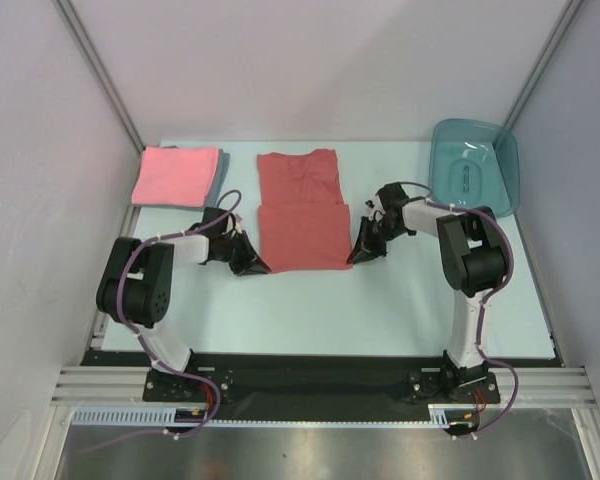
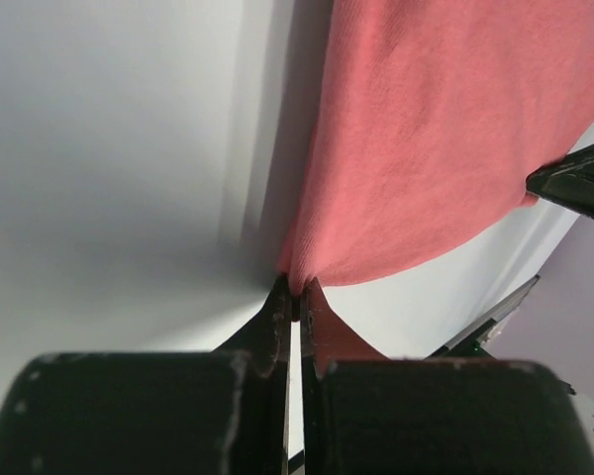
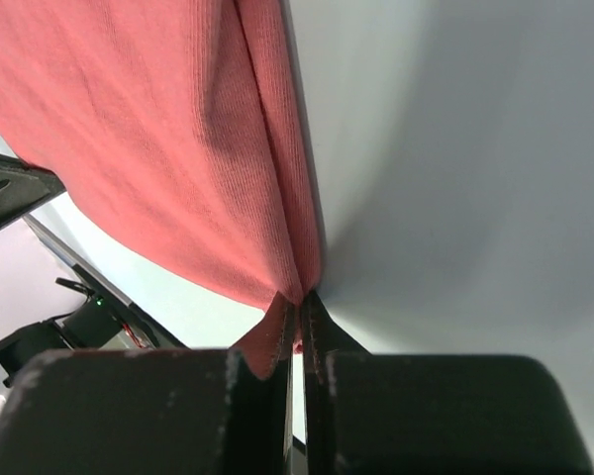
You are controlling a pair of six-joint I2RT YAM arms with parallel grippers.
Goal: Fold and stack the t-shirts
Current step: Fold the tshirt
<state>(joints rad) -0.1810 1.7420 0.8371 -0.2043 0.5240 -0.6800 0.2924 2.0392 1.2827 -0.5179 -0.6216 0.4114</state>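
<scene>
A brick-red t-shirt [image 1: 302, 210] lies partly folded in the table's middle, its near half doubled over. My left gripper [image 1: 261, 266] is shut on the shirt's near left corner [image 2: 299, 280]. My right gripper [image 1: 355, 258] is shut on the near right corner [image 3: 299, 293]. Both wrist views show red cloth pinched between the closed fingertips. A folded pink t-shirt [image 1: 176, 175] rests at the back left on top of a grey-blue t-shirt [image 1: 220, 168], of which only an edge shows.
A teal translucent tub [image 1: 474, 165] stands at the back right corner. The pale table [image 1: 310, 310] is bounded by white walls on the left, back and right. The arm bases sit on the black rail at the near edge.
</scene>
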